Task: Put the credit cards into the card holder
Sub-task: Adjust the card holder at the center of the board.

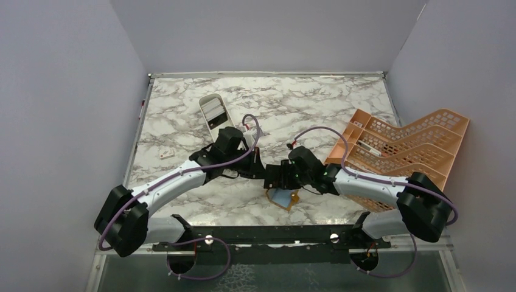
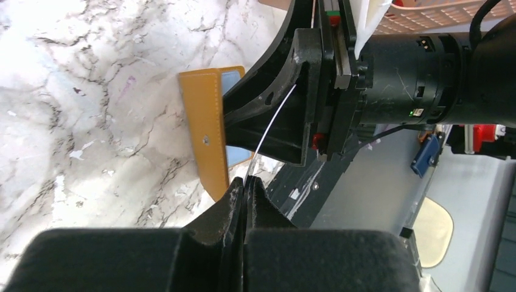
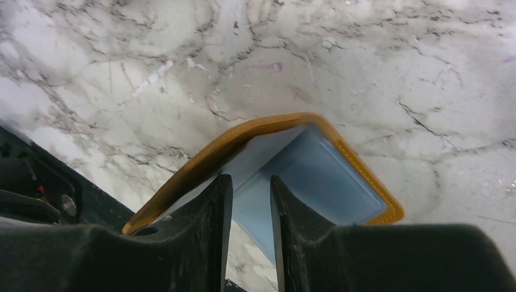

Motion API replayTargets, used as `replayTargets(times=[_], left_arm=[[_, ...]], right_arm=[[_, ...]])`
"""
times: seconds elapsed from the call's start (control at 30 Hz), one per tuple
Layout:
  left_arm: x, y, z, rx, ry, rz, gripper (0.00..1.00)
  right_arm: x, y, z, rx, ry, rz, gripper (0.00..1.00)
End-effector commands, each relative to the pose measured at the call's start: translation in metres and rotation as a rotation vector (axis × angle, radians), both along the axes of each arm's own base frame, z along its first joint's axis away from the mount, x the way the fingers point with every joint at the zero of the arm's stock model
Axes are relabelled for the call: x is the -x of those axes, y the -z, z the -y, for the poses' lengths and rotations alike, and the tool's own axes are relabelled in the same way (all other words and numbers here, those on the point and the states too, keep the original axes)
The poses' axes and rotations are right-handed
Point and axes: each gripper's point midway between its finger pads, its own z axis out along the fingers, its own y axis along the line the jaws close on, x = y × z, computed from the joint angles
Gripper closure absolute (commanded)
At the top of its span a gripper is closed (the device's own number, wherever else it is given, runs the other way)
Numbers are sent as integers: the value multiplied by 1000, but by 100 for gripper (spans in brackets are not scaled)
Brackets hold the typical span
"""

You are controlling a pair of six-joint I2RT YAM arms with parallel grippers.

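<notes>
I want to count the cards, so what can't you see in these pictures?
- Holder, top view: mostly hidden under the right gripper; cards inside can't be counted.
- Card in the left gripper, left wrist view: edge-on, face unseen.
- Right wrist view: fingers cover the holder's near edge, so a grip can't be told.
- Tray, top view: contents too small.

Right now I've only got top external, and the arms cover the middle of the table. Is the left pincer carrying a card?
Observer: Yes. The left wrist view shows the left pincer shut on a thin card, seen edge-on.
Operator: Right pincer?
Observer: The right wrist view shows the right pincer open, fingers apart just over the card holder.
Operator: Holder open?
Observer: Yes, its flaps are spread in a V, with a pale blue surface inside. I can't tell if that's card or lining.
</notes>
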Motion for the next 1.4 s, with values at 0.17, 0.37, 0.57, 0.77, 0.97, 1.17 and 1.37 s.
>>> replayTargets(times=[0.17, 0.37, 0.57, 0.77, 0.97, 1.17, 1.37], left_arm=[[-7, -26, -18, -45, -50, 117, 100], [-1, -11, -28, -93, -48, 103, 100], [4, 5, -27, -110, -25, 60, 100], [7, 14, -27, -117, -21, 44, 100], [11, 35, -23, -131, -19, -1, 100], [12, 49, -20, -168, -15, -13, 100], [10, 50, -16, -187, -23, 7, 100]], right_arm=[[-11, -28, -37, -180, -42, 66, 68], [-19, -24, -37, -177, -68, 75, 69], [-19, -16, -36, -171, -89, 53, 69], [-27, -8, -26, -159, -101, 45, 70], [-27, -9, -16, -123, -107, 33, 70], [-11, -11, 10, -35, -37, -47, 69], [8, -15, 38, 2, 23, -65, 67]])
